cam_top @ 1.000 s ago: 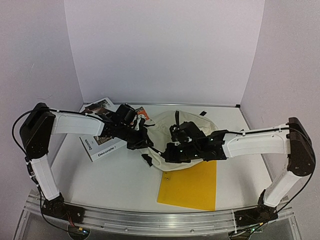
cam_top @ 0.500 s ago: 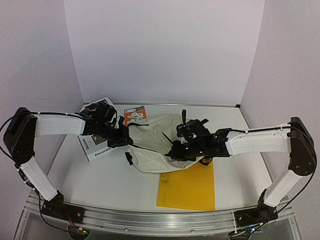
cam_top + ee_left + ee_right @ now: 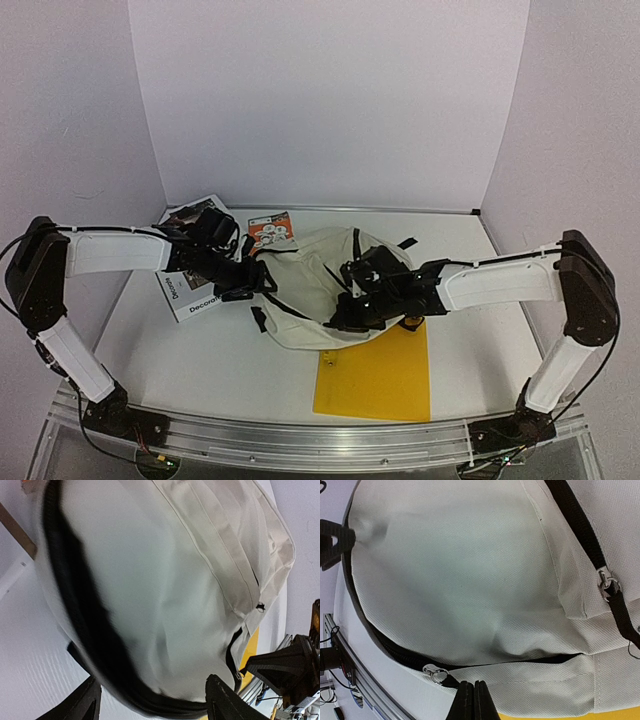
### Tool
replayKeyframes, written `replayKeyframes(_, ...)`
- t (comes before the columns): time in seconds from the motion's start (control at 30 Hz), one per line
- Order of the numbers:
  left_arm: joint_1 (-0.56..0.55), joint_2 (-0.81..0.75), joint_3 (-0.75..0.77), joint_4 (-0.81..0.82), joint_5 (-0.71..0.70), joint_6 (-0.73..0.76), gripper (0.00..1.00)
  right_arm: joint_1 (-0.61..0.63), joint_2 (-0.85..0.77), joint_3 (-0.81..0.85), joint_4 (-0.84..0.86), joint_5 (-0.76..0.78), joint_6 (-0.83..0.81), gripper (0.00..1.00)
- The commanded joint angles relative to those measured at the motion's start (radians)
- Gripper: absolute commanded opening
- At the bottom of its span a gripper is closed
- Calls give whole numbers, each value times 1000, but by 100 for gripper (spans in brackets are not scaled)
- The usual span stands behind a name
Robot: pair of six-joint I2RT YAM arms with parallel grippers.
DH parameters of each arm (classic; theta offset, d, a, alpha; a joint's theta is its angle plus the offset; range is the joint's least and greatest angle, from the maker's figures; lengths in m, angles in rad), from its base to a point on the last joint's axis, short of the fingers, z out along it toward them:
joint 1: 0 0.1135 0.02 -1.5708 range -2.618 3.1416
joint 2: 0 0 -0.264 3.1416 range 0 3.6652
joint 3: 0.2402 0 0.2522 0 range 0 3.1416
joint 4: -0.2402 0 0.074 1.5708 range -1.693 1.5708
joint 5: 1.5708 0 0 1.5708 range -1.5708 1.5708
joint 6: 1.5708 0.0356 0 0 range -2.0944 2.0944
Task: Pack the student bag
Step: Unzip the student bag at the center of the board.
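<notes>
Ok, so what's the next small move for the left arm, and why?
Probably close the left fingers on the black zipper edge of the bag to steady it. They stand open with that edge between them, gripping nothing, while the right fingers sit shut beside the zipper pull.

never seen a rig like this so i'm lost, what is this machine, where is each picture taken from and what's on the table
It is two robot arms bolted at the near edge of a table. The wide picture comes from a fixed camera above and behind them; the two close-ups come from a camera on each wrist. In the middle lies a cream student bag with black zippers. A yellow sheet lies at its near side; a book and a small orange booklet lie at the back left. The left gripper is open, straddling the bag's zippered edge. The right gripper is shut, against the bag's fabric by a zipper pull; whether it pinches cloth is unclear.
</notes>
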Motion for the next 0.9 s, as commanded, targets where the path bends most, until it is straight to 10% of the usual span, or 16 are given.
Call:
replayKeyframes(0.0,-114,-65,110,-144,-148,77,73,-5,12,45,0,-1,-6,0)
replayKeyframes(0.6,-216,-27,33,-21,-113,-236,71,-4,0,36,34,-1,5,0)
replayKeyframes(0.87,-237,29,51,-10,-119,-244,34,-2,-11,34,39,12,7,0)
